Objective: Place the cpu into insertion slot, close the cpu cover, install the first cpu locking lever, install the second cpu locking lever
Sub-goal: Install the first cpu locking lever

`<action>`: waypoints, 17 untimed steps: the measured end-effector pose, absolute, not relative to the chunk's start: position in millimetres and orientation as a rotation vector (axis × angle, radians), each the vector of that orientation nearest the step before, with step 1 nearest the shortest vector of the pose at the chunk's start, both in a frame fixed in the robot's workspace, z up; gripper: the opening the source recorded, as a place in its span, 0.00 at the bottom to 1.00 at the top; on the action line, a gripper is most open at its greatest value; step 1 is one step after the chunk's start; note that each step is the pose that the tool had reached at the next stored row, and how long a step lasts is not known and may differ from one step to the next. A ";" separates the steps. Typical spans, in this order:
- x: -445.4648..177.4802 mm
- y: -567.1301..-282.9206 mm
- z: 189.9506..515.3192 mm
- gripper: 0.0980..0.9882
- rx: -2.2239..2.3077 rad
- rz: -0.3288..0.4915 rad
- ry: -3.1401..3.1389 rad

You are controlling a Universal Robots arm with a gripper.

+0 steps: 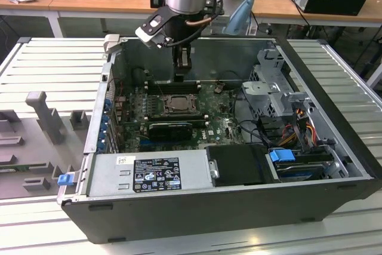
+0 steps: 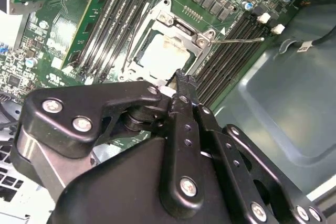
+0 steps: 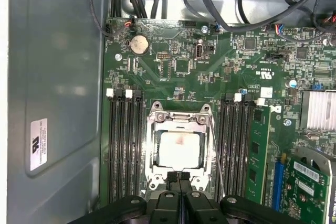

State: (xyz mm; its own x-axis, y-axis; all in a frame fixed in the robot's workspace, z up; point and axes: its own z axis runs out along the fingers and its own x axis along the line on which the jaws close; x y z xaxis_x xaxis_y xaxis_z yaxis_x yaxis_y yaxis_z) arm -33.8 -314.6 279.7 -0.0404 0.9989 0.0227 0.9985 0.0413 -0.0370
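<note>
The cpu, a pale silver square, lies in the insertion slot at the middle of the green motherboard. The cpu cover, a silver frame, lies flat around it. One thin locking lever slants out from the socket over the memory slots. My gripper hangs just above the socket's edge, on its far side in the exterior view. Its black fingers are shut together with nothing between them.
The open computer case walls the board in on all sides. Black memory slots flank the socket. A black card, the power supply, a drive cage and loose cables crowd the near and right sides.
</note>
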 end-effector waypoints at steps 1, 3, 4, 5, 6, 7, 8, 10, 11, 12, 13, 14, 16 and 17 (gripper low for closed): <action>-33.8 -314.6 281.2 0.01 -2.146 0.017 -2.236; -33.8 -314.6 286.8 0.01 -2.146 0.017 -2.236; -33.8 -314.6 289.4 0.01 -2.146 0.017 -2.236; -33.8 -314.6 290.1 0.01 -2.146 0.017 -2.237; -33.8 -314.6 290.1 0.01 -2.137 0.017 -2.245; -33.8 -314.6 290.0 0.01 -2.115 0.017 -2.266; -33.8 -314.6 289.8 0.01 -2.084 0.019 -2.294; -33.8 -314.6 288.9 0.01 -2.040 0.020 -2.335; -33.8 -314.6 288.4 0.01 -2.019 0.020 -2.352; -33.8 -314.6 287.8 0.01 -1.996 0.021 -2.372; -33.8 -314.6 286.9 0.01 -1.964 0.022 -2.399; -33.8 -314.6 286.3 0.01 -1.943 0.022 -2.416; -33.9 -314.6 285.4 0.01 -1.908 0.018 -2.450; -33.8 -314.7 284.8 0.01 -1.894 0.013 -2.467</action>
